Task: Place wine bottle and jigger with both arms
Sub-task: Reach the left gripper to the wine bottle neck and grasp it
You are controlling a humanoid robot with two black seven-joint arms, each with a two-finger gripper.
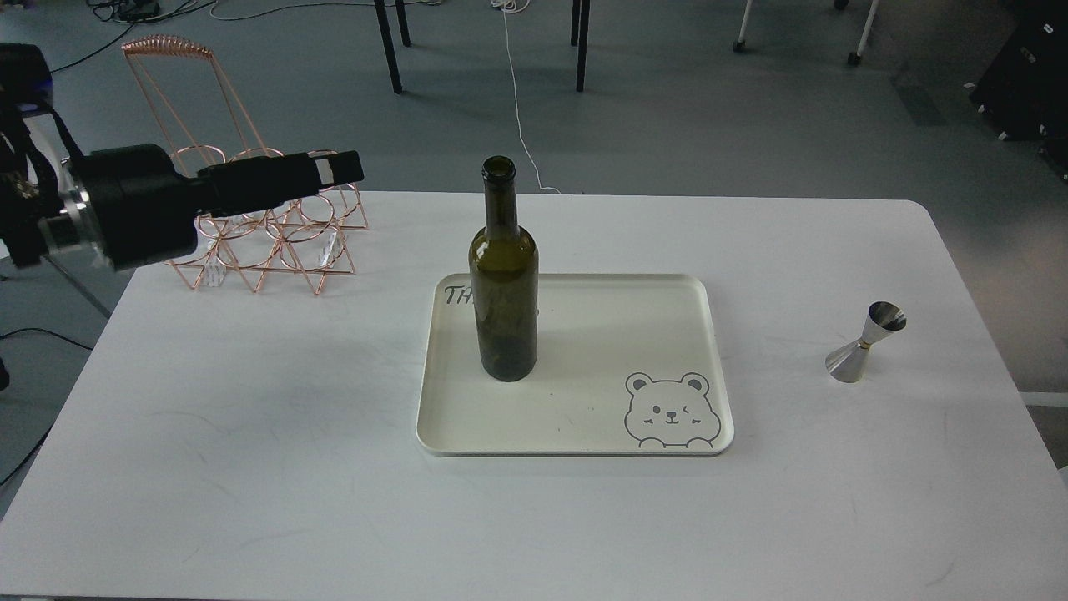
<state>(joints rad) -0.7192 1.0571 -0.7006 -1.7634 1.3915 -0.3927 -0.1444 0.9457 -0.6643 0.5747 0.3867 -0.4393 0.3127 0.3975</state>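
The wine bottle is dark olive-green and stands upright on the left part of a cream tray at the table's middle. The jigger is small and silver and stands on the table at the right, apart from the tray. My left arm reaches in from the left edge. Its gripper hangs above the table's back left, in front of a wire rack, well left of the bottle at about its neck height. Its fingers show as one dark bar, so I cannot tell if they are open. My right gripper is out of view.
A copper wire bottle rack with several rings and a tall handle stands at the table's back left, partly behind my left arm. The tray has a bear drawing at its front right. The white table ends near the jigger on the right.
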